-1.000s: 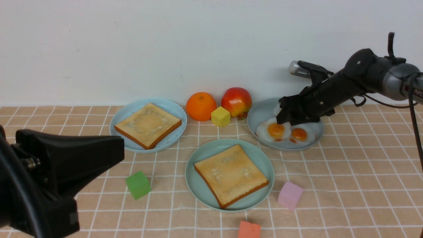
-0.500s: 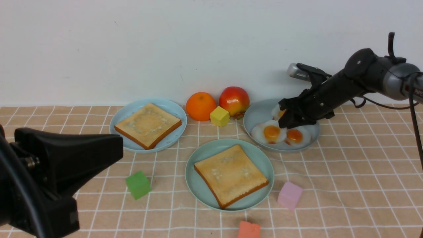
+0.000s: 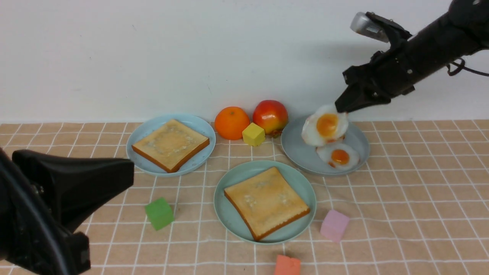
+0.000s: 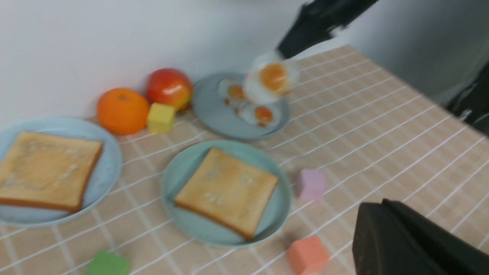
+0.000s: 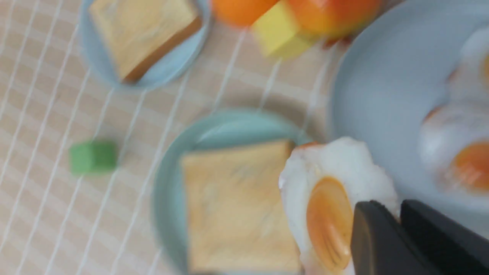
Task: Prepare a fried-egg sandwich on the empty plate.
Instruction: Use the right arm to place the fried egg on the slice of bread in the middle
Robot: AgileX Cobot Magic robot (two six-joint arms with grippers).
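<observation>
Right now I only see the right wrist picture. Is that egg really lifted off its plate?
Observer: Yes. In the front view the fried egg hangs from the right hand, above the grey-blue plate.
Operator: Is there anything on the table that I can't see?
Observer: A pink cube, just right of the mint-green plate.
Operator: And the other arm?
Observer: The left hand is shut and empty, at the near left.

Right gripper [image 3: 338, 108] held high, angled down, pinched tight, left gripper [image 3: 130, 173] higher, closed
</observation>
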